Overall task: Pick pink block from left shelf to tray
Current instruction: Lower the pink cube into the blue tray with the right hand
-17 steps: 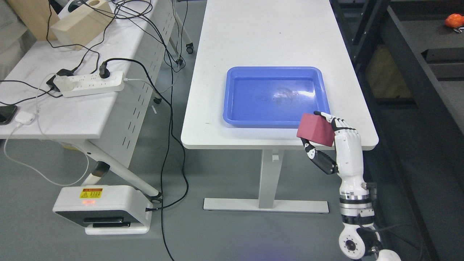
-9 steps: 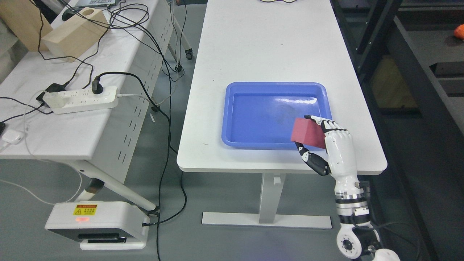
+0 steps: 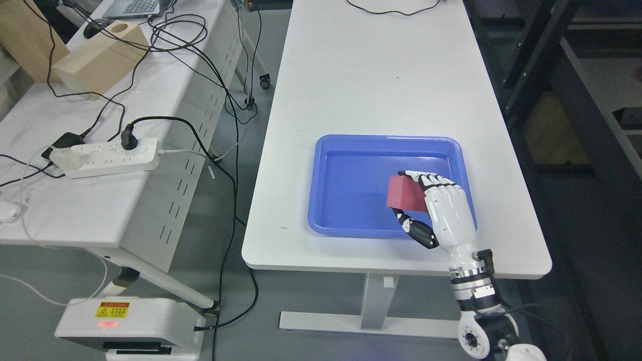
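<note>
My right hand (image 3: 409, 200) comes up from the lower right and is shut on a pink-red block (image 3: 404, 196), fingers over its top and thumb under it. It holds the block above the right half of the blue tray (image 3: 351, 150), which lies on the white table (image 3: 371, 75). The tray holds nothing else. Whether the block touches the tray floor I cannot tell. The left arm is out of view.
A second white table (image 3: 75, 190) on the left carries a power strip (image 3: 108, 157), cables and wooden boxes (image 3: 95, 62). A white device (image 3: 130, 331) sits on the floor at lower left. Dark shelving (image 3: 577, 100) stands along the right.
The camera has moved forward, so the whole scene has slid down the picture. My right hand has carried the block from the table's front edge to over the tray's right half.
</note>
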Motion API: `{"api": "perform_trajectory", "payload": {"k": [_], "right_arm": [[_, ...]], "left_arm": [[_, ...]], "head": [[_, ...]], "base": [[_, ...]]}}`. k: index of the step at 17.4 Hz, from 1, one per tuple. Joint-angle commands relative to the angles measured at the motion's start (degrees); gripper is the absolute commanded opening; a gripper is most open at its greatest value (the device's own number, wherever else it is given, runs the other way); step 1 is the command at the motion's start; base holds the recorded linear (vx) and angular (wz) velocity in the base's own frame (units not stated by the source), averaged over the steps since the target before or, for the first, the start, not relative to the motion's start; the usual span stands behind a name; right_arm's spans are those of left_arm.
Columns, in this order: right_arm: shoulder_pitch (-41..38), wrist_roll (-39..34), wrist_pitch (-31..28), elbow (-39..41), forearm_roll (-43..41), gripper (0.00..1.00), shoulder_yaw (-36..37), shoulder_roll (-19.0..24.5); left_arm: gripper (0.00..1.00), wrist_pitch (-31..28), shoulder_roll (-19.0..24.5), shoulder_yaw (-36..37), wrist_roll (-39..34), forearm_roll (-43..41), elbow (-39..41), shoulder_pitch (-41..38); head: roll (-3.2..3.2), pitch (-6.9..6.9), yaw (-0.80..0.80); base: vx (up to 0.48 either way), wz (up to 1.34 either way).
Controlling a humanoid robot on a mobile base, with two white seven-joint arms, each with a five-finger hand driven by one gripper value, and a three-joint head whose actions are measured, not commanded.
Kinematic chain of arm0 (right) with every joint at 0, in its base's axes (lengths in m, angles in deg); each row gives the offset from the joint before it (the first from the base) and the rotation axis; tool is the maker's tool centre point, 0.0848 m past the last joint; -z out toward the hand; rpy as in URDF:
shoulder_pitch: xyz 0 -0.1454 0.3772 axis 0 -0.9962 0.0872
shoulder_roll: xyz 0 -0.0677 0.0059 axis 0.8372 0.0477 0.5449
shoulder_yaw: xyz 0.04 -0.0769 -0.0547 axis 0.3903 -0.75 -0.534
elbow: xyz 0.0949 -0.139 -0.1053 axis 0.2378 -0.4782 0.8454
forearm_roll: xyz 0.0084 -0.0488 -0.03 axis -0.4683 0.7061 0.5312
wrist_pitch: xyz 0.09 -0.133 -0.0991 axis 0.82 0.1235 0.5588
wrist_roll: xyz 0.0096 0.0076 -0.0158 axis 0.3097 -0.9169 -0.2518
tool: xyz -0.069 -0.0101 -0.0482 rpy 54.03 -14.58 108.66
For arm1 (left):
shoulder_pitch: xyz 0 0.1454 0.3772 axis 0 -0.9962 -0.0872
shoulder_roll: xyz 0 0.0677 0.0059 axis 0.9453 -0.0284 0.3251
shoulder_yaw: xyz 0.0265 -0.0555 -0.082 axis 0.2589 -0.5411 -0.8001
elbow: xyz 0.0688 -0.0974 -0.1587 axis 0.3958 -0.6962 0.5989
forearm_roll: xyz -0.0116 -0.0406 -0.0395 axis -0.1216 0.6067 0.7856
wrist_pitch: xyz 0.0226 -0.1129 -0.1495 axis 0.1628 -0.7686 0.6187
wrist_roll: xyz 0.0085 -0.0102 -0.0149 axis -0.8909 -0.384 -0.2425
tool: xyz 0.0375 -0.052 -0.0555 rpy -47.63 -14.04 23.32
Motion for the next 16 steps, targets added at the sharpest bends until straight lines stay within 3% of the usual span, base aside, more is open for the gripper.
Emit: {"api": "perform_trajectory", "payload": {"k": [1,6,12,16], "right_arm": [[0.2,-3.0,-1.0,-0.3,1.1,0.08,-2.9,-1.0],[0.2,-10.7,-1.8,-0.4,0.9,0.1,-3.3,-1.0],[-0.1,-11.0,-1.8,-0.3,0.4,0.14,-3.2,-1.0],[-0.4,-10.9,-4.1,-0.3,0.2,0.36,-3.1,-1.0]], "left_arm": [[1.0,0.0,1.0,0.0,0.0,0.0,1.0,-1.1],[1.0,0.0,1.0,0.0,0.0,0.0,1.0,-1.1],[1.0,0.0,1.0,0.0,0.0,0.0,1.0,-1.1],[1.0,0.0,1.0,0.0,0.0,0.0,1.0,-1.1]], "head": [[0.0,0.0,0.0],[0.0,0.0,0.0],[0.0,0.0,0.0],[0.0,0.0,0.0]], "base": [[0.144,0.0],[0.121,0.0],[0.096,0.0],[0.063,0.0]]}}
